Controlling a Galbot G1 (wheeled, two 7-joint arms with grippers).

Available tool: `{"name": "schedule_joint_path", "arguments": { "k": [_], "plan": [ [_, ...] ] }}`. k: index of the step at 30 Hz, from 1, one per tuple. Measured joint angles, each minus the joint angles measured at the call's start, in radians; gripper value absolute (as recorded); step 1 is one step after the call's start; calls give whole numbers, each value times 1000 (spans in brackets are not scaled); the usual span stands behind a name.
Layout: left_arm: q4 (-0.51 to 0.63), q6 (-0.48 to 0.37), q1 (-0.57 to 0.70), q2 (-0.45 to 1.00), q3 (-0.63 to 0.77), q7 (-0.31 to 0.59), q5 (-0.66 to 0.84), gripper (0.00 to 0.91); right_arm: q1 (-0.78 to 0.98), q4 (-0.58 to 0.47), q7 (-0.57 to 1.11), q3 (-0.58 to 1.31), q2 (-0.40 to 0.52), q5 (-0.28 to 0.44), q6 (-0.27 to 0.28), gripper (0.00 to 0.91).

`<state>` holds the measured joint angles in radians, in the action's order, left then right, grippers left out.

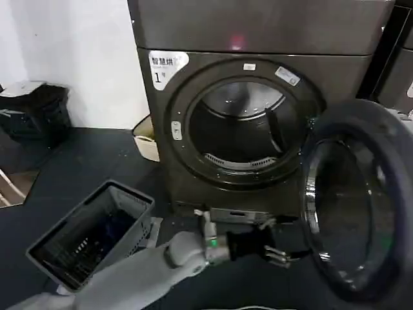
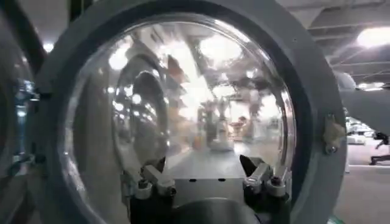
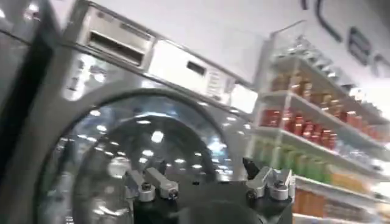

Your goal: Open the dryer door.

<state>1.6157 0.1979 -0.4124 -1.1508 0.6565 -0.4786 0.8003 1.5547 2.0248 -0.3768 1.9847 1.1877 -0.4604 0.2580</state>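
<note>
The dryer door of the dark grey machine with the "1" sticker stands swung wide open to the right, leaving the drum opening bare. My left gripper reaches in low in front of the machine, close to the door's lower inner edge. In the left wrist view the door's domed glass spreads across the space ahead of the left gripper, which is open and holds nothing. My right gripper is open too, facing the shut chrome-ringed door of a neighbouring machine.
A grey laundry basket stands on the dark floor at lower left. A white tray leans by the machine's left side, with a black bin farther left. Shelves of bottles stand beside the neighbouring machine.
</note>
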Motion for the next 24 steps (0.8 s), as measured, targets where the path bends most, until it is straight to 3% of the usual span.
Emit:
{"name": "schedule_joint_path", "arguments": {
  "k": [6,24],
  "plan": [
    [-89,1,53,-105,51,4,-9,907,13,3,143,89,-2,5,50,907],
    [-334,53,168,-386,110,119,-39,907,71,-95,137,303,-37,67,33,907]
  ]
}}
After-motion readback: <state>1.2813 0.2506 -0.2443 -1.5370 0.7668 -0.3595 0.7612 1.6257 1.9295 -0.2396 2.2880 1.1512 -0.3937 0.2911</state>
